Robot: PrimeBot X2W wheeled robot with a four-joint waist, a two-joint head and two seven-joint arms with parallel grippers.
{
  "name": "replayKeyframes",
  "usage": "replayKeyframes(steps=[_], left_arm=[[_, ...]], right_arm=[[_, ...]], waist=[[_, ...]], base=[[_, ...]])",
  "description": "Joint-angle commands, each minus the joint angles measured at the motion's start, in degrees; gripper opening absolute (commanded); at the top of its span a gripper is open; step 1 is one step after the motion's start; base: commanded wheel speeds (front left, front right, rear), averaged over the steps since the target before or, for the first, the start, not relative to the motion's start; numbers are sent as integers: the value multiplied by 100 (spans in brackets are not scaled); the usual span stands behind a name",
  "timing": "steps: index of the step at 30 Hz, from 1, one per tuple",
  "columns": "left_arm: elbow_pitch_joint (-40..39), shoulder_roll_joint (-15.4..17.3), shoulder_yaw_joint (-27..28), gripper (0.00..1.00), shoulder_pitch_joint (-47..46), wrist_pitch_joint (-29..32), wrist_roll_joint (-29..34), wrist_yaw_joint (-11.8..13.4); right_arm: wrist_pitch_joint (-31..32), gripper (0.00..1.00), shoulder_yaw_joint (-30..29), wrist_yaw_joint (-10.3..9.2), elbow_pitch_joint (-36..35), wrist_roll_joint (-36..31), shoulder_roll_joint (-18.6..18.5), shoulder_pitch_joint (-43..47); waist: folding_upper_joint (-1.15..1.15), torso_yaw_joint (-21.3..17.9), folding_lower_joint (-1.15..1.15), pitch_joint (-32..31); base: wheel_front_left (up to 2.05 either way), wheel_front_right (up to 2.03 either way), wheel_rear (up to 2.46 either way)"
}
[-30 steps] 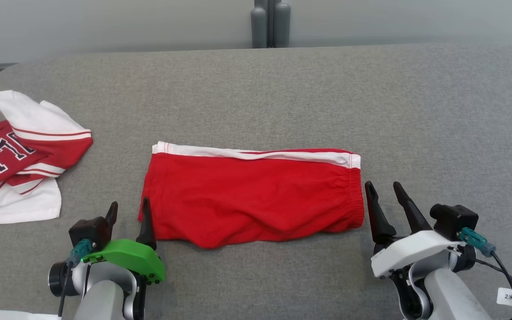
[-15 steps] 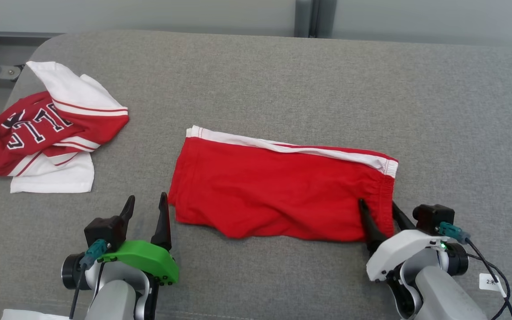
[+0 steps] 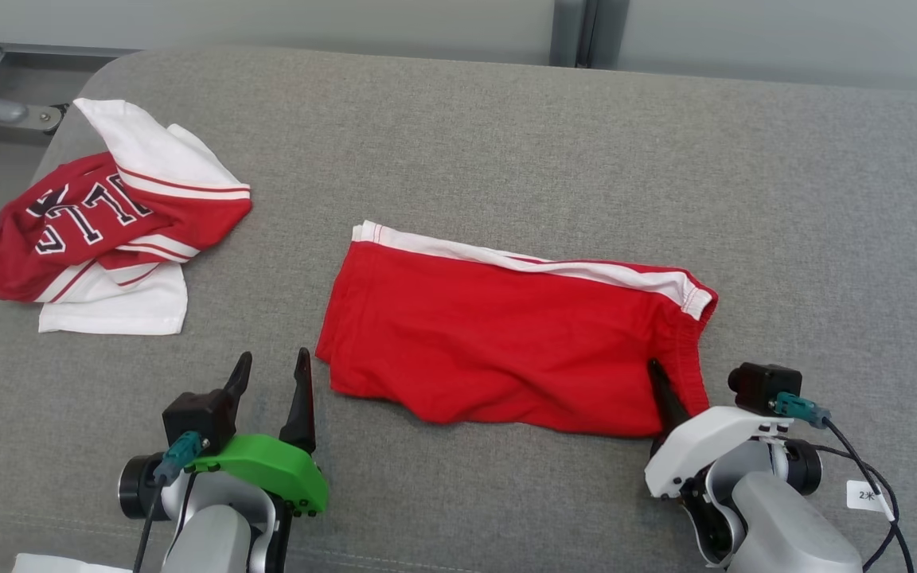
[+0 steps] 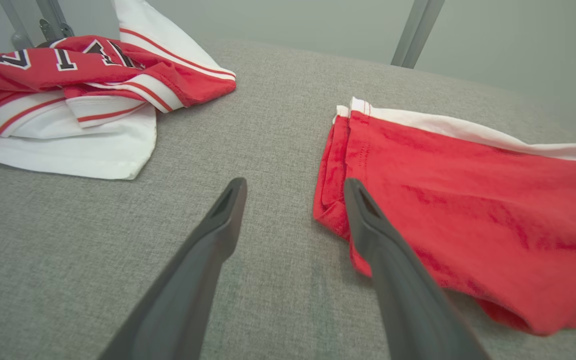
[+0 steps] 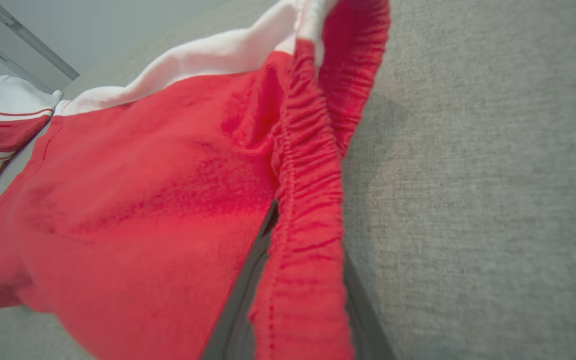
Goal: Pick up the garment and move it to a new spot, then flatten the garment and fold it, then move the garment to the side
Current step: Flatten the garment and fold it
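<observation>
R gripper (image 3: 675, 383): spread beside shorts (image 3: 506, 334) 1 s ago, now pinches waistband (image 3: 685, 350) at near corner | waistband end: puckers, lifts slightly | head cam: view swings

Red, white-banded shorts (image 3: 506, 342); grey surface (image 3: 506, 143); red-and-white lettered jersey (image 3: 108, 223)

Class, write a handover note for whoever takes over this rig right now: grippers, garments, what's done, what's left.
Left gripper: open, beside the red shorts' left end, holding nothing.
Right gripper: shut on the elastic waistband at their right end.
Shorts lie fairly flat mid-way on the grey surface, apparently folded lengthwise; a crumpled jersey sits far left.
Done: flattening, seemingly one fold.
Left: perhaps another fold, then moving the shorts aside.
</observation>
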Motion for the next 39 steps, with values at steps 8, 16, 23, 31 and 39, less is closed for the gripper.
replayKeyframes(steps=[8, 16, 23, 31, 39], left_arm=[[28, 11, 62, 100, 167, -3, 21, 9], [27, 11, -19, 100, 229, -3, -67, 8], [70, 12, -45, 100, 246, -3, -107, 7], [125, 12, -85, 100, 287, -3, -107, -6], [150, 12, -258, 100, 300, -3, -226, -10]], right_arm=[[52, 0, -578, -6, -139, -77, -84, 161], [46, 0, -857, -6, -153, -46, -370, 174], [46, 0, -885, -6, -43, -134, -616, 123], [47, 0, -141, -1, -881, 63, -403, 31], [125, 0, 1541, -1, -1642, 769, -349, -193]], waist=[[0, -216, 0, -120], [0, -430, 0, -169], [0, -570, 0, -215], [0, -610, 0, -237], [0, -379, 0, -270]], base=[[0, 0, 0], [0, 0, 0], [0, 0, 0], [0, 0, 0], [0, 0, 0]])
